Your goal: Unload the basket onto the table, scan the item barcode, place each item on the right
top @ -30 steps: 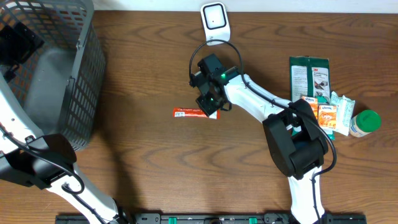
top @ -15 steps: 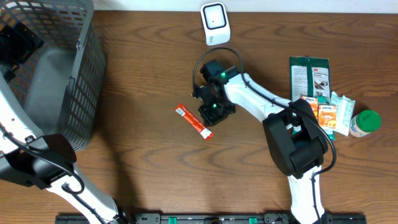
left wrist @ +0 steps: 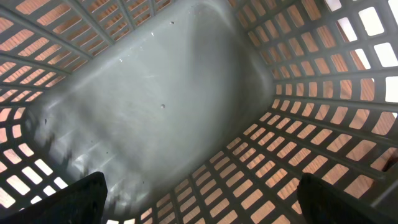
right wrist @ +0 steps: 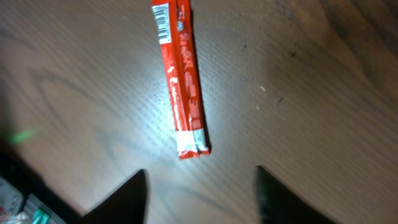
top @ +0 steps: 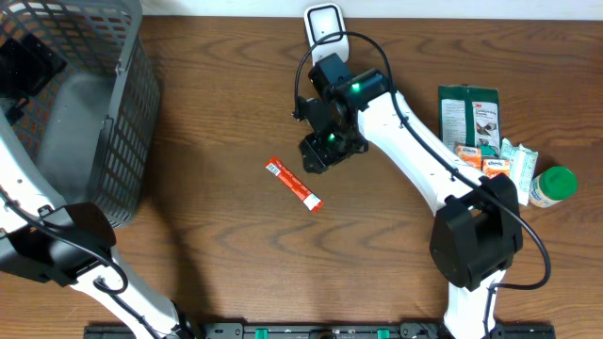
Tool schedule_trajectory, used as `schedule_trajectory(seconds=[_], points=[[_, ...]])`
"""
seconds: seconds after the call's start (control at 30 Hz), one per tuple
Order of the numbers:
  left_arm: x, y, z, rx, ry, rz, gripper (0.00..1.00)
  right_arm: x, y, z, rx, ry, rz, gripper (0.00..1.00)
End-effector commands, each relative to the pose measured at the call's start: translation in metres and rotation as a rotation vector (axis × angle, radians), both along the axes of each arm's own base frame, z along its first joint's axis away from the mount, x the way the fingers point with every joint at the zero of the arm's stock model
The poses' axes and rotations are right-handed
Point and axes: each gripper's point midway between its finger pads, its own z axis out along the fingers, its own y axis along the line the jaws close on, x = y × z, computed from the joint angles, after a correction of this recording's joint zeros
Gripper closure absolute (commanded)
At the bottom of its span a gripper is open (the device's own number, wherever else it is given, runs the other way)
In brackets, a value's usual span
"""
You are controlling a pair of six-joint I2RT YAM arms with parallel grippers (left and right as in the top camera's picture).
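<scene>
Packet: one red stick packet (top: pixel 293 184) flat on the desk (top: pixel 217 254), below one white scanner (top: pixel 323 28);
Right tool (top: pixel 320 155): jaws apart, empty, raised well above the desk, near the packet;
Left tool (left wrist: pixel 202 194): spread wide, empty, inside one grey basket (top: pixel 122 113)

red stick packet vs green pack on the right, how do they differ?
The red stick packet is slim and lies diagonally, alone mid-table; the green pack is broad and lies nearly straight at the right. Nothing touches the red stick packet; small orange packs crowd the green pack's lower edge. Both lie flat, unheld.
</scene>
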Motion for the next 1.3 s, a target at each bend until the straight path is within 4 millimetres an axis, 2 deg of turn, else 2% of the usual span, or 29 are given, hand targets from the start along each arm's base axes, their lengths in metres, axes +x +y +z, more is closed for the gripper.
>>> schedule_trajectory(seconds=[0.0,0.13,0.23,0.37,0.5,0.63,0.83,1.07,1.27], points=[[-0.003,-0.001,0.014,0.019,-0.030,0.002,0.02,-0.009,-0.002,-0.026,-0.022,0.030,0.003,0.50],[-0.003,-0.001,0.014,0.019,-0.030,0.002,0.02,-0.019,0.001,-0.054,-0.018,0.051,-0.033,0.51],[-0.003,-0.001,0.014,0.019,-0.030,0.002,0.02,-0.031,0.013,-0.069,0.032,0.072,-0.017,0.51],[-0.003,-0.001,0.014,0.019,-0.030,0.002,0.02,-0.038,0.019,-0.087,0.032,0.062,-0.041,0.51],[-0.003,-0.001,0.014,0.019,-0.030,0.002,0.02,-0.034,0.011,-0.106,-0.030,0.031,-0.157,0.60],[-0.003,-0.001,0.014,0.019,-0.030,0.002,0.02,-0.035,0.006,-0.120,-0.039,0.028,-0.228,0.64],[-0.003,-0.001,0.014,0.019,-0.030,0.002,0.02,-0.038,0.005,-0.129,-0.027,0.035,-0.274,0.74],[-0.003,-0.001,0.014,0.019,-0.029,0.002,0.02,-0.048,0.012,-0.126,0.012,0.097,-0.261,0.68],[-0.003,-0.001,0.014,0.019,-0.030,0.002,0.02,-0.051,0.005,-0.132,-0.043,0.077,-0.280,0.73]])
